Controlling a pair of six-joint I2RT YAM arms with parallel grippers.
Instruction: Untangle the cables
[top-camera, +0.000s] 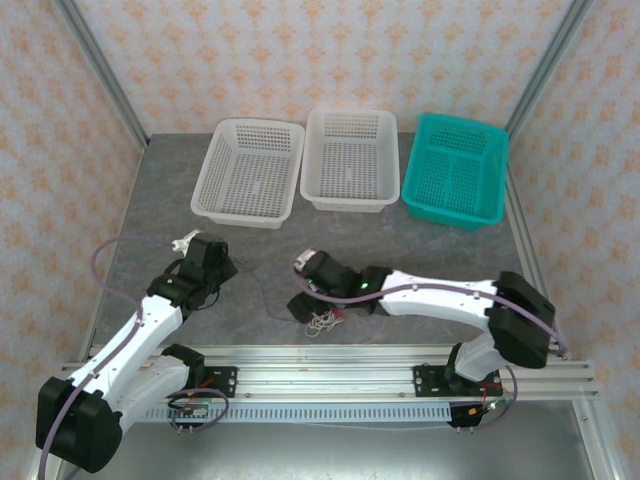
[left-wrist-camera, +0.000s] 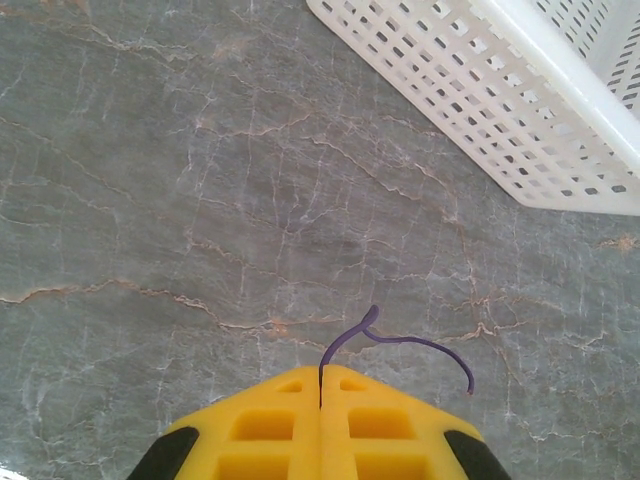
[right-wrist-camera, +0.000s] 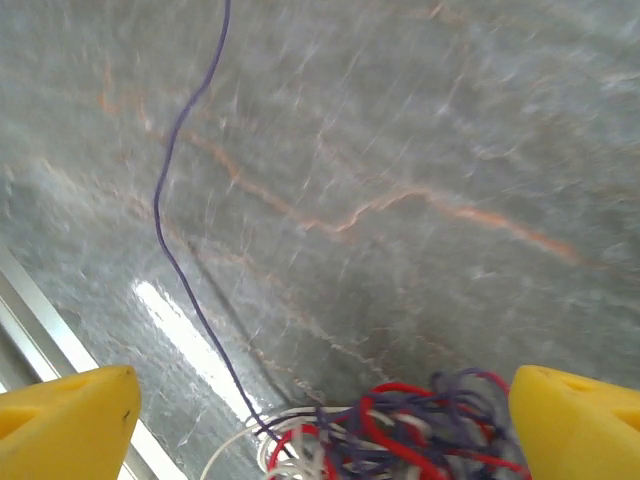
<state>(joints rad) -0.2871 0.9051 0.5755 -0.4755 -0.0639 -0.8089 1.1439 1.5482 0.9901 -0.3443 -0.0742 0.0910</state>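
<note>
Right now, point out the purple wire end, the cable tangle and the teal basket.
purple wire (left-wrist-camera: 345, 345), left wrist view, on its curved free end.
cable tangle (right-wrist-camera: 400, 435), right wrist view, on the red and purple loops.
teal basket (top-camera: 448, 212), top external view, on its near wall.

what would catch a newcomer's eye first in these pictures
The knot of thin red, white and purple wires lies on the grey marbled table between the right gripper's open yellow fingers. The left gripper is shut on one thin purple wire, and a teal plastic basket stands out at the table's back right.
</note>
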